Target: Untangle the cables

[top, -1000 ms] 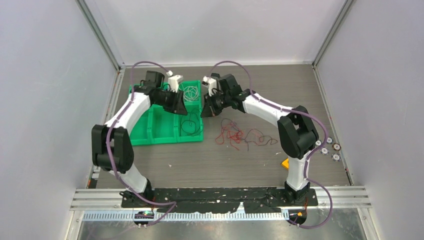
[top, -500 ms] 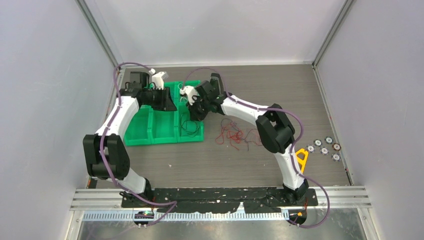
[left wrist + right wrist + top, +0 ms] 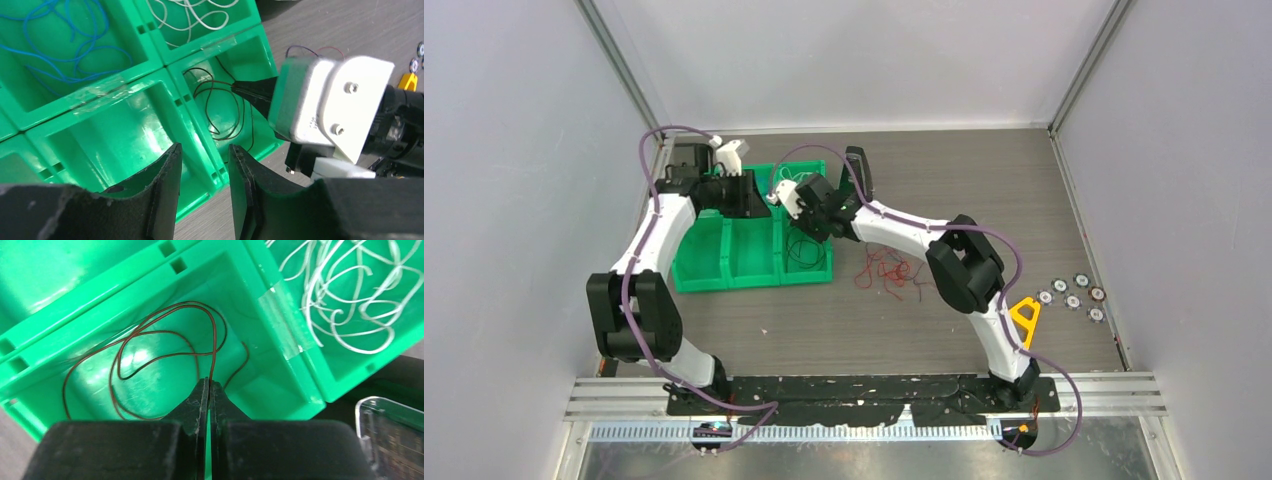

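Over green tray (image 3: pixel 724 272), left gripper (image 3: pixel 202 160), fingers apart. In tray's near right compartment, dark brown cable (image 3: pixel 165 355), clamped between closed tips of right gripper (image 3: pixel 209 387). Farther right, loose on table (image 3: pixel 984 180), red cable tangle (image 3: pixel 889 270), well apart from both grippers.

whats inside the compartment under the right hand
A loose brown cable, one strand pinched in the right hand's shut tips. The hand hides part of the compartment's floor.
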